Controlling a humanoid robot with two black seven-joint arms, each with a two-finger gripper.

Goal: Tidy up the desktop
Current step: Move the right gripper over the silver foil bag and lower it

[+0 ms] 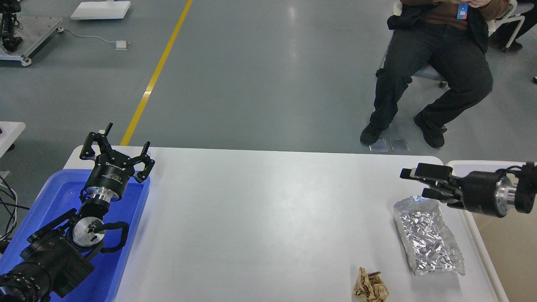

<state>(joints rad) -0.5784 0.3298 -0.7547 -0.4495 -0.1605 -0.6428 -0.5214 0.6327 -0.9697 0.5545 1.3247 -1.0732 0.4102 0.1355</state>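
On the desktop [260, 209], a foil bag [428, 237] is found near the right edge, with a crumpled paper wad [370, 286] to its left, nearer the front. A tray [54, 197] is placed at the left edge and a bin [482, 165] at the right. A seated person [436, 58] is located behind the desktop.

Robotics lab: grey floor [260, 75] with yellow line [157, 71], seated observer [436, 54].
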